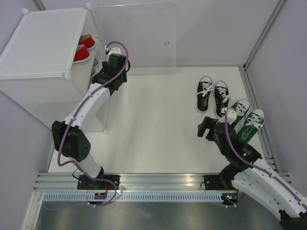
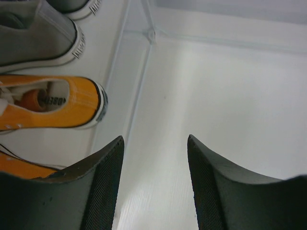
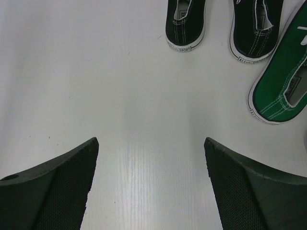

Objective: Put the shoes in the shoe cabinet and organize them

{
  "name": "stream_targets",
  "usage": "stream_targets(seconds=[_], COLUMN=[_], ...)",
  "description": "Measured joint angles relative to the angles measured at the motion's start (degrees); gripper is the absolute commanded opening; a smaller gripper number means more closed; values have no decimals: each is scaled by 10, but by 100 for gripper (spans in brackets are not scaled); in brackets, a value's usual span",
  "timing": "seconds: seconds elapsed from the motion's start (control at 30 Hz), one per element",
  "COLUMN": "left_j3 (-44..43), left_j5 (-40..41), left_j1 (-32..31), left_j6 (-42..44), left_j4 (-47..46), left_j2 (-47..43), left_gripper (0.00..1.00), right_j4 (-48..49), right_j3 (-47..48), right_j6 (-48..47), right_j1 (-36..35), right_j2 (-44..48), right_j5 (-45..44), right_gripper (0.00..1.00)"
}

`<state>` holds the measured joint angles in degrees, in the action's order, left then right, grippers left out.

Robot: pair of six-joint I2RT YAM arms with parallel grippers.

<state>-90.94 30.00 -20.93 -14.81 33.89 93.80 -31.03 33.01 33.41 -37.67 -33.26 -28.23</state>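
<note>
The shoe cabinet (image 1: 43,43) stands at the back left, with a pair of red shoes (image 1: 84,50) on an upper shelf. My left gripper (image 1: 113,51) hovers just outside its open side. In the left wrist view it (image 2: 154,141) is open and empty, beside an orange shoe (image 2: 62,103), a second orange shoe (image 2: 19,165) and a grey shoe (image 2: 38,40) inside the cabinet. Two black shoes (image 1: 213,95) and two green shoes (image 1: 245,119) lie on the table at the right. My right gripper (image 1: 206,128) is open and empty over bare table (image 3: 151,141), short of the black heels (image 3: 186,24) and a green shoe (image 3: 280,86).
The cabinet's clear door panel (image 1: 139,33), with a small hole (image 1: 167,43), stands swung open along the back wall. A metal rail (image 1: 256,115) runs along the table's right edge, close to the green shoes. White walls close in the back and sides.
</note>
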Motion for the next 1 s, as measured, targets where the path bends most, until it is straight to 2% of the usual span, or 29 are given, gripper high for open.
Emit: stream_targets(seconds=[0.27, 0.47, 0.73, 1.0], left_j3=[-91, -103, -74, -13], left_j5=[63, 75, 74, 70], left_j1=[21, 51, 73, 70], left_j6=[51, 69, 74, 74], left_j4=[-46, -53, -70, -72], left_j2=[129, 181, 182, 132], left_gripper=[61, 60, 61, 60], right_j4=[2, 3, 7, 7], right_j3=[0, 0, -4, -4], right_j6=[-3, -5, -7, -7], right_j1=[0, 0, 0, 0], right_j2=[-9, -16, -26, -17], right_j5=[6, 14, 19, 26], right_gripper=[94, 94, 93, 93])
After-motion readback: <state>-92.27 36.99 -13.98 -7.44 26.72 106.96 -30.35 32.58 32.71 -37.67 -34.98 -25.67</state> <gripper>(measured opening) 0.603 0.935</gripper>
